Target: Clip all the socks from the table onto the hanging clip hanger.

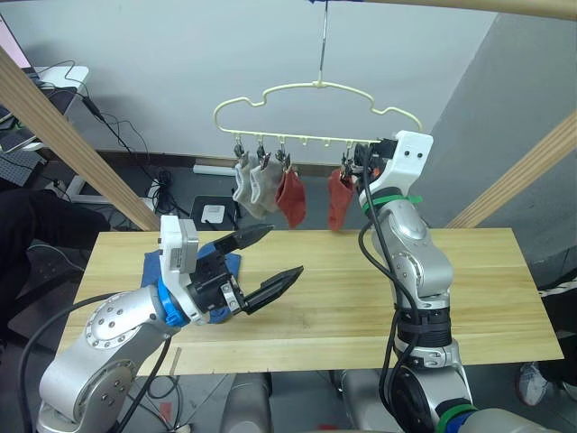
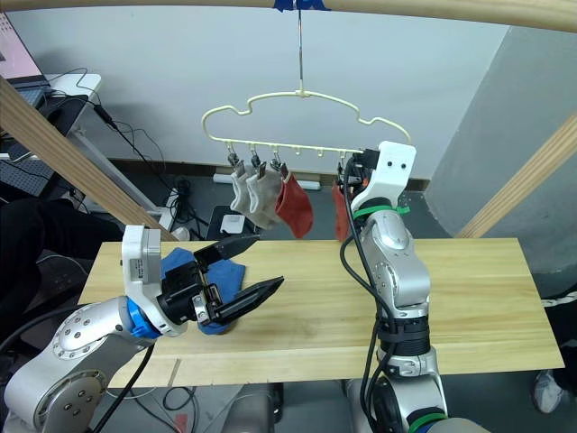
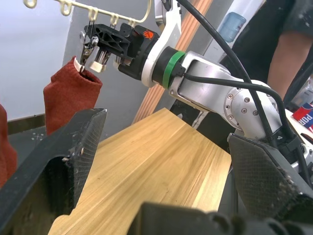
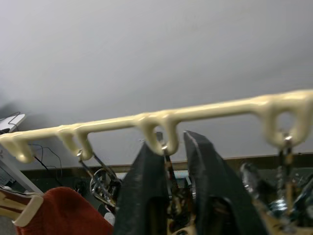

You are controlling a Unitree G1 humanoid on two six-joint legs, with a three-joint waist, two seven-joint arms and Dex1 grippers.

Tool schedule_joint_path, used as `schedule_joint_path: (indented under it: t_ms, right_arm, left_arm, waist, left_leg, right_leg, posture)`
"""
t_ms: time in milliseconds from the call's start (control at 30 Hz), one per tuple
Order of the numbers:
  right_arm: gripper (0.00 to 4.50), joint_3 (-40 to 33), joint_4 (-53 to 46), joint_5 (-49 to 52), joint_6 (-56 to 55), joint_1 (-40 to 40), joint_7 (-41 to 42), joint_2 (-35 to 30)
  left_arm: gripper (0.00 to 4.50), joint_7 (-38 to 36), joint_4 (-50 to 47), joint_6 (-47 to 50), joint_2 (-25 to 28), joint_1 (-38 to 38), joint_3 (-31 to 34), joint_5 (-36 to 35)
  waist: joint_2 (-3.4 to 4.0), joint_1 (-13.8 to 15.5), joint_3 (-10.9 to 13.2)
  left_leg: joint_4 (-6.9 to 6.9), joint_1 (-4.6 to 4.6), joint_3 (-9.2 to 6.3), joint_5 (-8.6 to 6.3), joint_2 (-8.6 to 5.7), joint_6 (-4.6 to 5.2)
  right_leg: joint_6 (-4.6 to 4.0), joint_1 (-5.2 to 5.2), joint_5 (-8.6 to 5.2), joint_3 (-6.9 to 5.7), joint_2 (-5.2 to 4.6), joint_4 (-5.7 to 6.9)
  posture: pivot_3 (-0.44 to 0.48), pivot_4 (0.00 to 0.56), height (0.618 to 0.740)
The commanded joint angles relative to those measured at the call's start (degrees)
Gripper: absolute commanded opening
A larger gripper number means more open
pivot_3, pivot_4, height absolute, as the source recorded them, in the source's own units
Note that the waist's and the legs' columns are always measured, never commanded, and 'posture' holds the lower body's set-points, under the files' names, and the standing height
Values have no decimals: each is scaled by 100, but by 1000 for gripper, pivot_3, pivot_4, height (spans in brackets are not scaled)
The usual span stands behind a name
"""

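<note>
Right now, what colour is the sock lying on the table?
Blue sock, best seen from the right eye.

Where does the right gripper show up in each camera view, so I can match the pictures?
Left eye view: right gripper at the clip hanger's lower bar.
Right eye view, same spot.
Left wrist view, above a rust red sock.
Right wrist view: its fingers straddle a clip.
Shared landmark: the hanger.

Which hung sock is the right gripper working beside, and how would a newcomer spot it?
Find the pale yellow clip hanger above the table. Four socks hang from it; take the rust red sock hanging alone beside the right gripper, apart from the bunched three.
</note>
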Motion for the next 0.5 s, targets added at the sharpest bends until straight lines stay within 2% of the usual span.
schedule_joint_path:
  t_ms: [33,267,400,500]
  right_arm:
    - [256,-5,-172,63,-103,-10,12,7]
    - [256,-116,-317,250,158,33,241,-209]
    - [256,-268,-423,895,1032,12,1262,-1142]
    - [256,-234,-458,1226,1403,-3,1783,-1687]
  left_arm:
    - [4500,-27,-201,-134,1,-13,-21,-12]
    - [4500,186,-139,35,-37,26,62,-130]
    - [4500,916,601,386,-81,106,402,129]
    - [4500,1096,1204,381,5,204,606,501]
  waist:
    - [0,0,0]
    - [0,0,0]
    - [0,7,0]
    - [0,8,0]
  left_leg:
    - [0,0,0,0,0,0]
    - [0,0,0,0,0,0]
    - [1,0,0,0,-1,0]
    - [4,2,-4,0,-1,1]
  right_leg:
    - [0,0,0,0,0,0]
    - [0,0,0,0,0,0]
    - [0,3,0,0,-1,0]
    - [0,5,0,-3,1,1]
  posture:
    - [-34,295,740]
    - [-36,295,740]
    - [-38,295,740]
    - [-38,295,740]
